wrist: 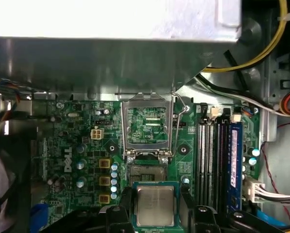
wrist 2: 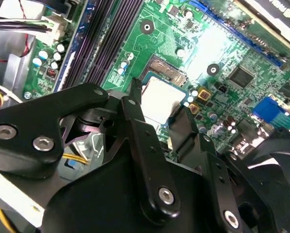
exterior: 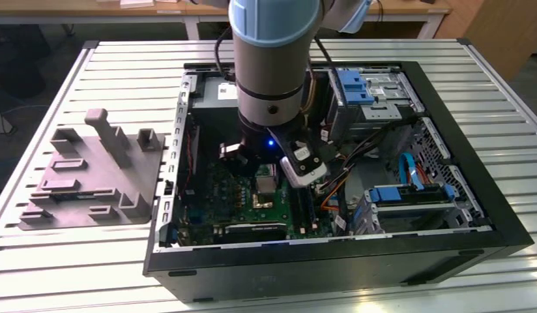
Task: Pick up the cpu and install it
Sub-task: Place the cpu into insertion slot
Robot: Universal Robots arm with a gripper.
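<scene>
The cpu, a small square chip with a pale metal top, sits between the two black fingers of my gripper, which is opening at its opposite edges. It is just off the open black socket on the green motherboard, whose metal frame is swung upright. The second wrist view shows the cpu in the gripper close to the socket. In the exterior view the gripper reaches down into the open computer case.
The grey moulded tray lies on the slatted table at the exterior view's left. Memory slots, cables and blue drive bays crowd around the socket inside the case. A metal housing overhangs the board.
</scene>
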